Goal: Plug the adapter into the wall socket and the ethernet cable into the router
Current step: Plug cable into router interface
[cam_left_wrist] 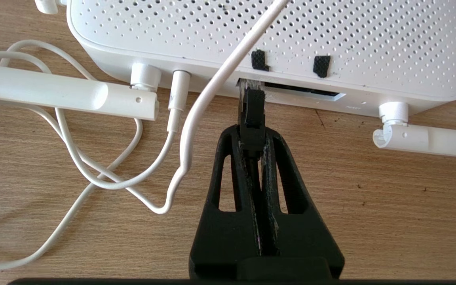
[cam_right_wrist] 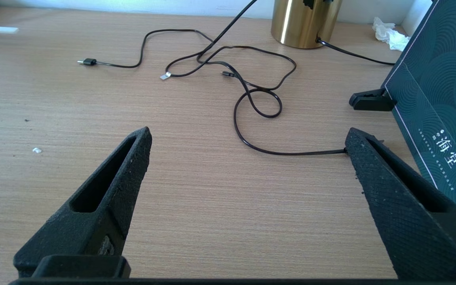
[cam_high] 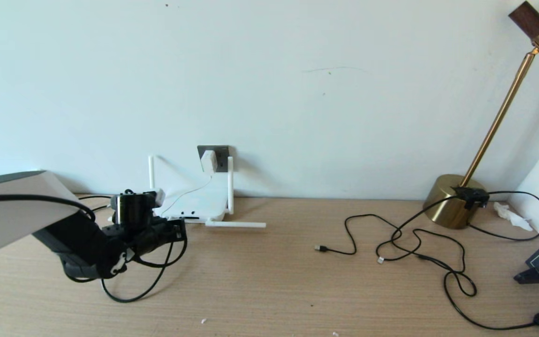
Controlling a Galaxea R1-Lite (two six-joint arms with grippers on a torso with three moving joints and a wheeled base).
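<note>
The white adapter (cam_high: 208,161) sits plugged on the dark grey wall socket (cam_high: 220,151), its thin cord running down to the router (cam_high: 197,206). In the left wrist view the white perforated router (cam_left_wrist: 267,35) fills the far side. My left gripper (cam_left_wrist: 253,136) is shut on the black boot of the ethernet cable (cam_left_wrist: 253,114); its clear plug tip is at the mouth of a dark port on the router's front edge. In the head view the left gripper (cam_high: 176,229) is just in front of the router. My right gripper (cam_right_wrist: 247,142) hovers open over bare wood, holding nothing.
Thin black USB cables (cam_high: 410,243) sprawl over the right of the wooden desk (cam_high: 274,290). A brass lamp (cam_high: 454,201) stands at the back right, next to a dark teal box (cam_right_wrist: 437,107). Loops of white cord (cam_left_wrist: 73,158) lie beside the router's folded antenna (cam_left_wrist: 54,93).
</note>
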